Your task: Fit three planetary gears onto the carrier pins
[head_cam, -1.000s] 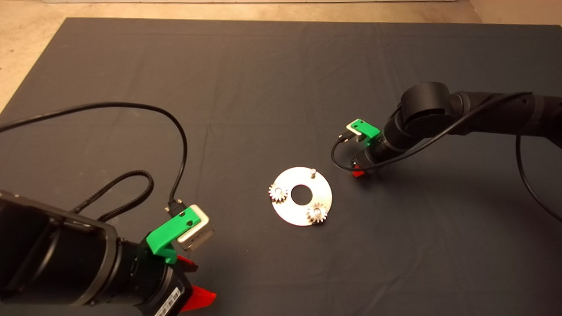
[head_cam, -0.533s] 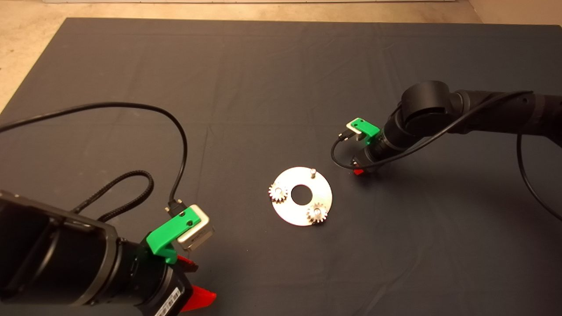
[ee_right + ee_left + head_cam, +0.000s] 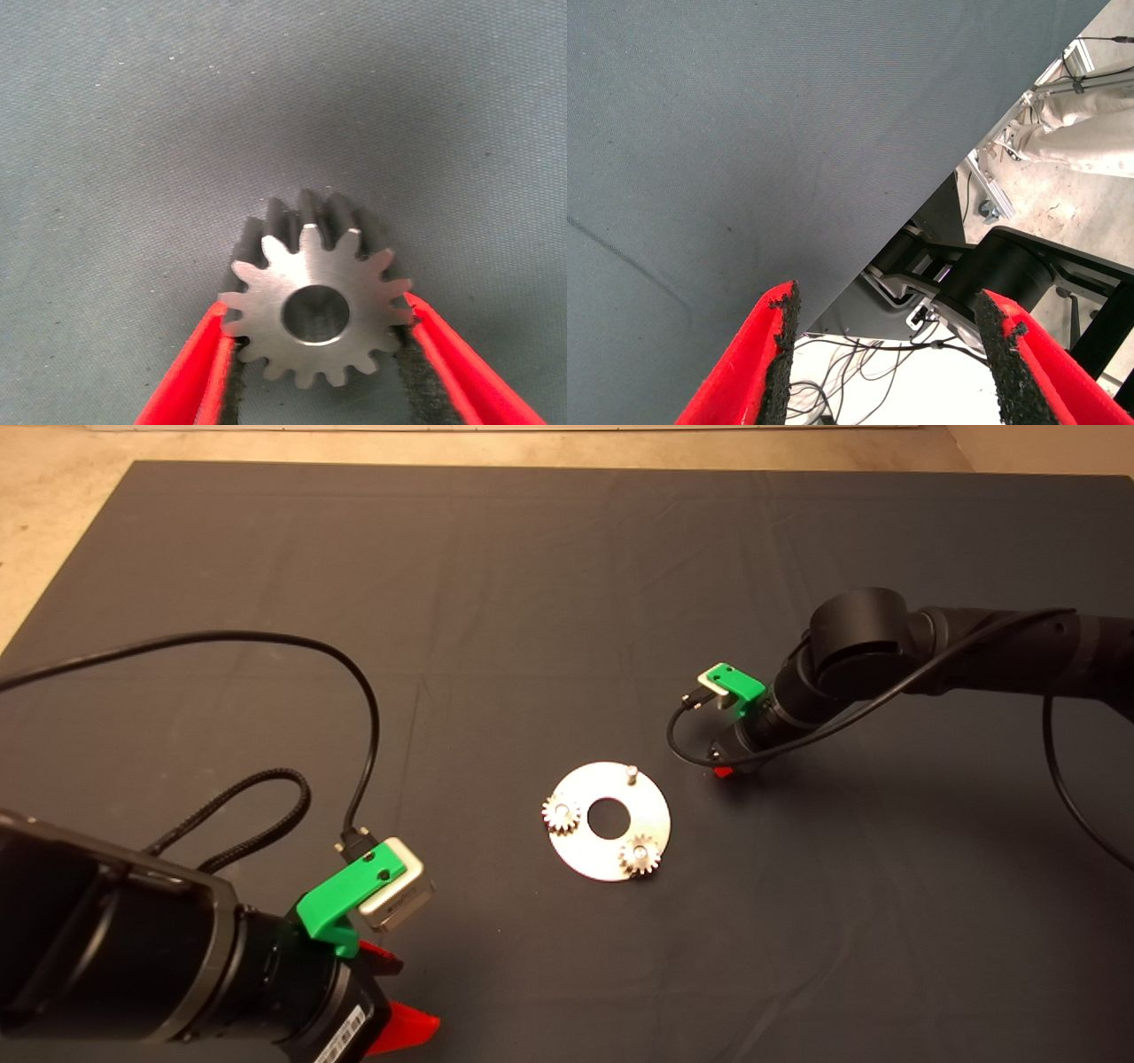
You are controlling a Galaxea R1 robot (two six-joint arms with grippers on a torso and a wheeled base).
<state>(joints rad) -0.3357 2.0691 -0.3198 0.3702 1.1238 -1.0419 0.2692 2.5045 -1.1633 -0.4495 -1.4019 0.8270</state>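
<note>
A shiny round disc point(image 3: 657, 815) lies mid-mat with three carrier pins. Two planetary gears point(image 3: 561, 813) point(image 3: 640, 855) sit on two of the pins. The far pin point(image 3: 631, 772) stands bare. My right gripper point(image 3: 724, 769) is down at the mat just right of the disc. In the right wrist view the gripper point(image 3: 316, 315) is shut on the third gear point(image 3: 314, 305), with both pads against its teeth. My left gripper point(image 3: 403, 1001) is parked at the lower left edge, and it is open and empty in the left wrist view point(image 3: 890, 310).
Black cables point(image 3: 354, 691) loop over the mat's left side. The right arm point(image 3: 974, 655) reaches in from the right edge. Past the mat's edge, the left wrist view shows a person's leg point(image 3: 1090, 133) and a black frame with wires point(image 3: 992, 274).
My right gripper has closed on the third gear at the mat, so less of its red fingers shows under the wrist. The disc, its two gears and my left arm have not moved.
</note>
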